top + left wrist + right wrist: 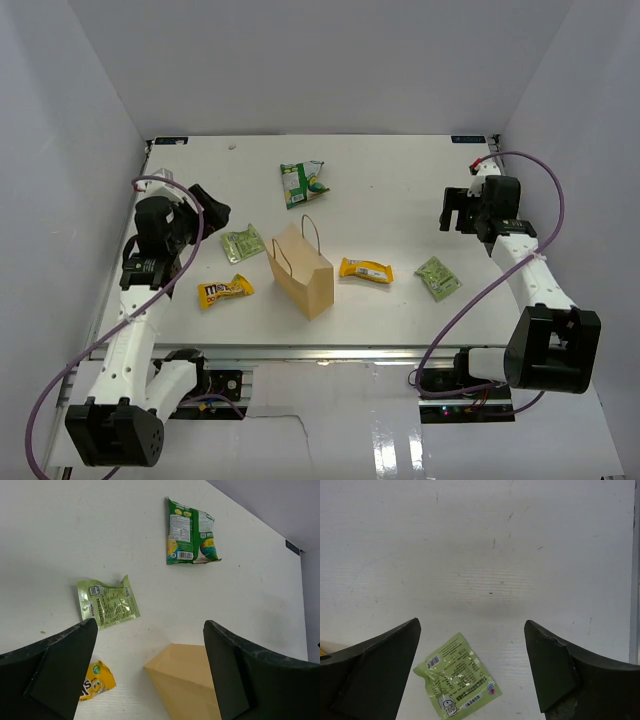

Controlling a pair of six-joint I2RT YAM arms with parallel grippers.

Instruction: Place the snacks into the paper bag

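Observation:
The tan paper bag [302, 270] stands upright mid-table with two loop handles; its side shows in the left wrist view [187, 682]. A pale green packet [241, 244] lies left of it, also seen by the left wrist [106, 603]. A second pale green packet [438, 278] lies to the right, below the right wrist [458, 683]. The green-and-white bag [302, 183] lies behind [190, 531]. One yellow wrapper [365, 270] is right of the bag. The yellow wrapper with brown lettering [225, 291] is at front left [96, 681]. My left gripper [213, 211] and right gripper [452, 210] are open, empty, raised.
White walls enclose the table [400, 200] on three sides. Purple cables loop off both arms. The arm bases sit at the near edge.

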